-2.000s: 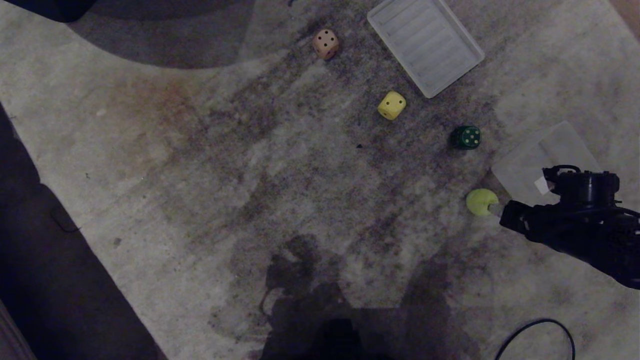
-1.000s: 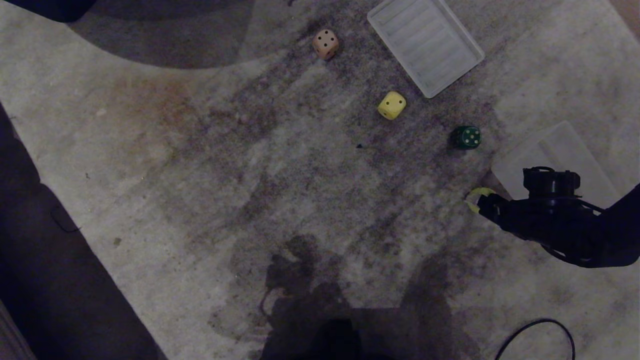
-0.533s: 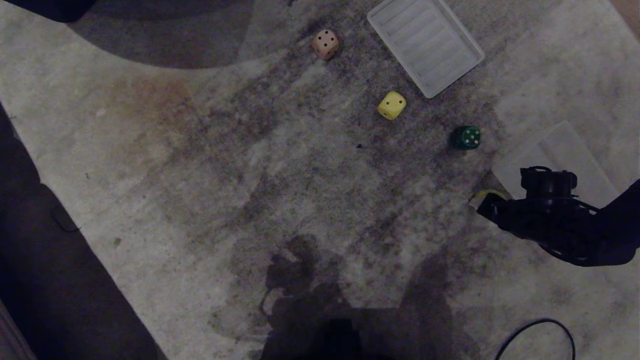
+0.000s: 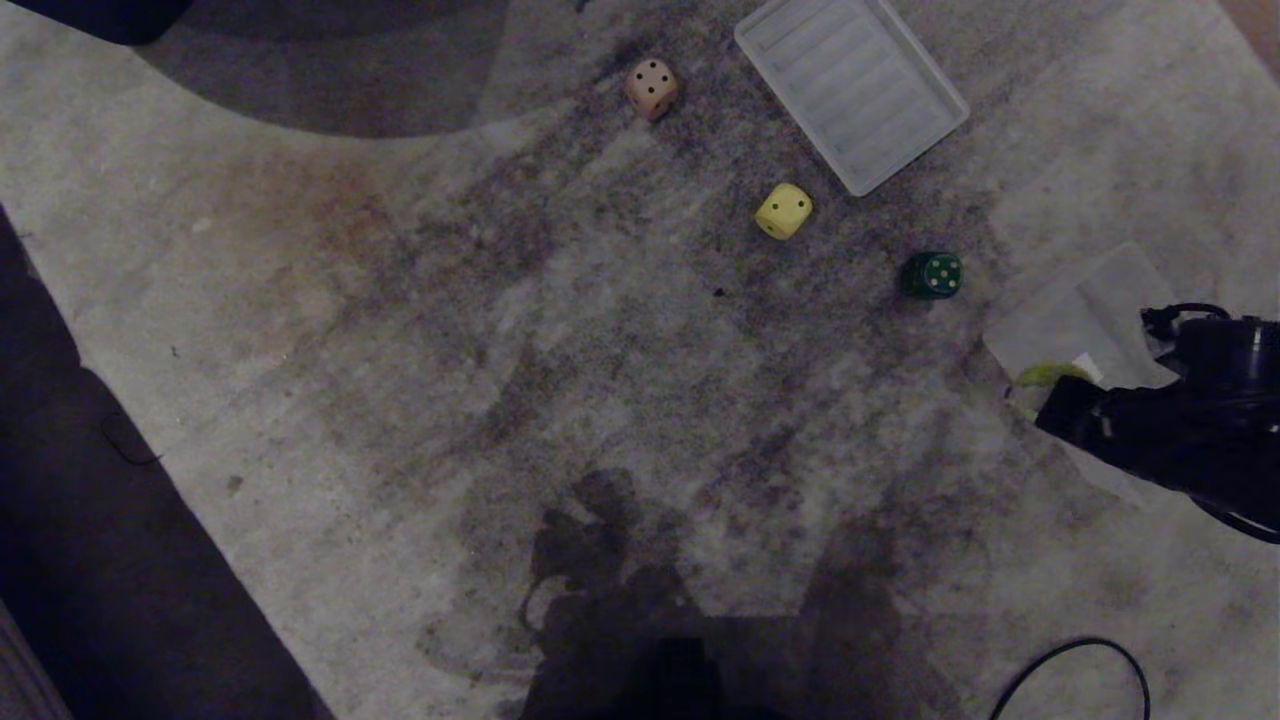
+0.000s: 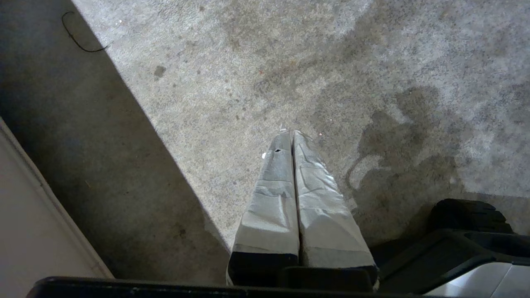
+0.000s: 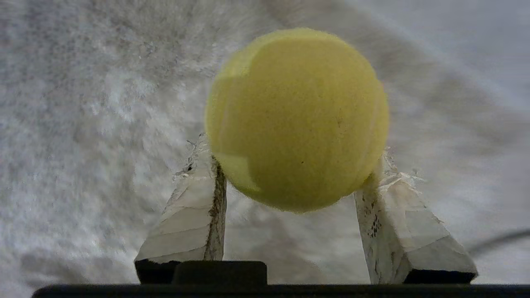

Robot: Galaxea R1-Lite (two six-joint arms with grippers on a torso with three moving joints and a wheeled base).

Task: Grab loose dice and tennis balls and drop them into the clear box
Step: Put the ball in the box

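My right gripper [image 6: 294, 149] is shut on a fuzzy yellow-green tennis ball [image 6: 297, 118], pinched between both taped fingers and lifted off the carpet. In the head view the ball [image 4: 1048, 374] hangs at the near left corner of the clear box [image 4: 1095, 300], with the dark right arm [image 4: 1170, 440] behind it. Three dice lie loose on the carpet: tan [image 4: 651, 88], yellow [image 4: 783, 211] and dark green [image 4: 932, 275]. My left gripper [image 5: 290, 134] is shut and empty, parked well above the carpet, outside the head view.
A flat ribbed translucent lid [image 4: 850, 90] lies at the far side, beyond the yellow die. A black cable [image 4: 1075, 655] loops at the near right. Dark flooring [image 4: 60, 520] borders the carpet on the left.
The right gripper closed on the tennis ball, lifted it off the carpet and carried it to the right, up to the box's near corner. The dice have not moved.
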